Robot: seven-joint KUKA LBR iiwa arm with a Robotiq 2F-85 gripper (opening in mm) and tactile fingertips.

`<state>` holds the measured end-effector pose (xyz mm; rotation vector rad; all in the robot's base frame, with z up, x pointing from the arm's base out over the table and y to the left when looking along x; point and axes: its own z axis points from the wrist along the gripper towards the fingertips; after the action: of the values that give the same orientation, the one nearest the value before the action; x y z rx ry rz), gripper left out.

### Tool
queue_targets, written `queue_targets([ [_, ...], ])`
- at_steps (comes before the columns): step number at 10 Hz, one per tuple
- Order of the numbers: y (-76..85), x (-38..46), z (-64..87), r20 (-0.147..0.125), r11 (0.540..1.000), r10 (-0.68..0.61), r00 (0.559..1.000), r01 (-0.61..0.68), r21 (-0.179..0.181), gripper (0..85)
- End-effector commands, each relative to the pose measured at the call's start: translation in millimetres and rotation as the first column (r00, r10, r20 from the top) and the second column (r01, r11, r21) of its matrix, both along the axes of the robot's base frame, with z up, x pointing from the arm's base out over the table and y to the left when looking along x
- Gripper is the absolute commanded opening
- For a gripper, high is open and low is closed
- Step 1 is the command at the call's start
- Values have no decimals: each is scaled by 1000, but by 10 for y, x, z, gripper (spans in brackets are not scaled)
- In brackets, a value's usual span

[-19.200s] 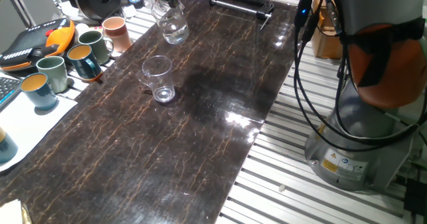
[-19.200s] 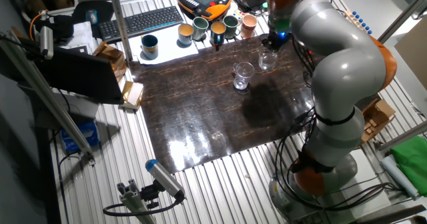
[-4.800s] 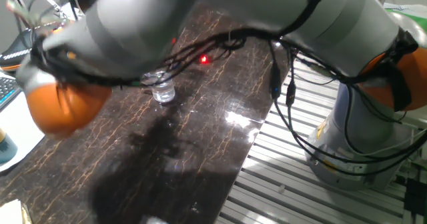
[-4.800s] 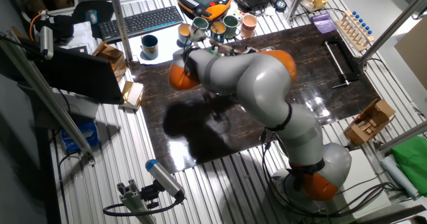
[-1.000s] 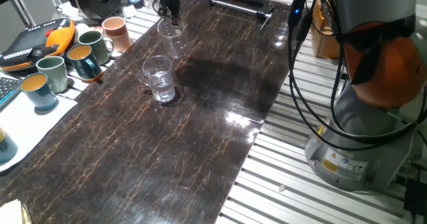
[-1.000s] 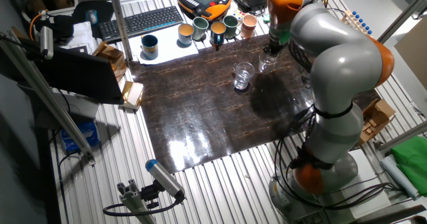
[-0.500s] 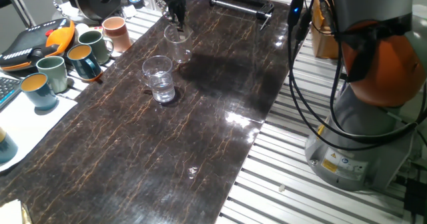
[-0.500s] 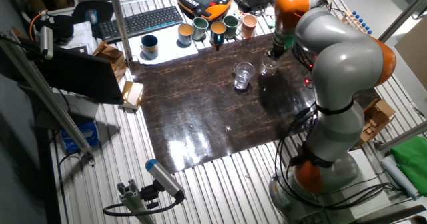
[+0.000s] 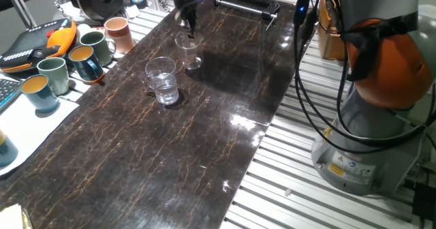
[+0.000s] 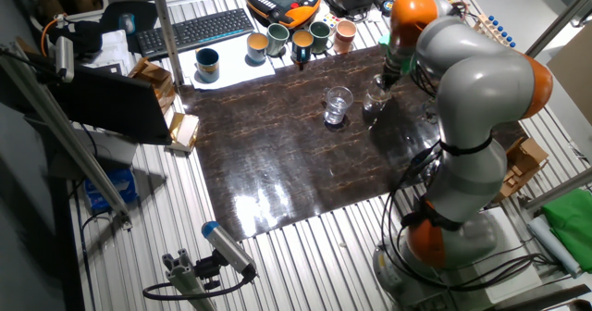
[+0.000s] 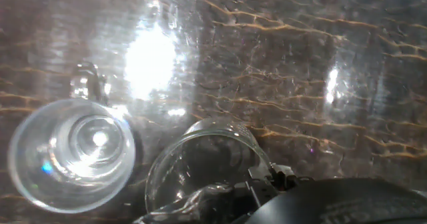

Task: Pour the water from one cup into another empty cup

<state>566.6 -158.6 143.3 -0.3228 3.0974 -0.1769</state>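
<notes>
Presently, nearest one fixed camera lies a bare stretch of the dark marbled worktop (image 9: 170, 154). Beyond it stands the tall tumbler (image 9: 162, 80), upright, with water (image 9: 165, 91) showing in its lower part. Just past the tumbler, near but apart from it, is the small glass (image 9: 189, 50), upright; whether its base touches the worktop cannot be told. The pincer (image 9: 189, 30) comes down from above onto the rim of this glass and is closed on the rim, one finger inside and one outside. No liquid is discernible in the small glass.

To the left of the worktop, a row of coloured mugs (image 9: 88, 52) stands on the slatted bench beside an orange-and-black handheld controller (image 9: 37, 41).

From the other fixed camera, the tumbler (image 10: 337, 105) and small glass (image 10: 376, 96) are side by side near the far edge of the worktop (image 10: 277, 163), the pincer (image 10: 382, 81) on the small glass.

From the hand camera, the small glass (image 11: 207, 167) sits directly below the fingers, its mouth tilted towards the lens; the tumbler (image 11: 70, 154) lies to its left, apart.
</notes>
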Motion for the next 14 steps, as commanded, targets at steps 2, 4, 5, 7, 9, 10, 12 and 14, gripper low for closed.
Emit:
queue_targets([
  [2, -3, -2, -66, -4, 1000, 0, 1000, 0, 2, 7],
  [4, -2, -5, -147, -13, 1000, -1, 1000, 1, 2, 7],
  [5, -3, -9, -171, -21, 1000, -2, 1000, 2, 6, 7],
  [7, -10, -26, -222, -24, 1000, 1, 1000, -1, 17, 7],
  [9, -23, -45, -266, -21, 1000, 3, 1000, -2, 23, 7],
  [10, -26, -47, -266, -23, 1000, 4, 1000, -4, 28, 7],
  [12, -30, -46, -262, -25, 1000, 4, 1000, -4, 25, 13],
  [14, -32, -45, -259, -10, 1000, -6, 1000, 6, 9, 143],
])
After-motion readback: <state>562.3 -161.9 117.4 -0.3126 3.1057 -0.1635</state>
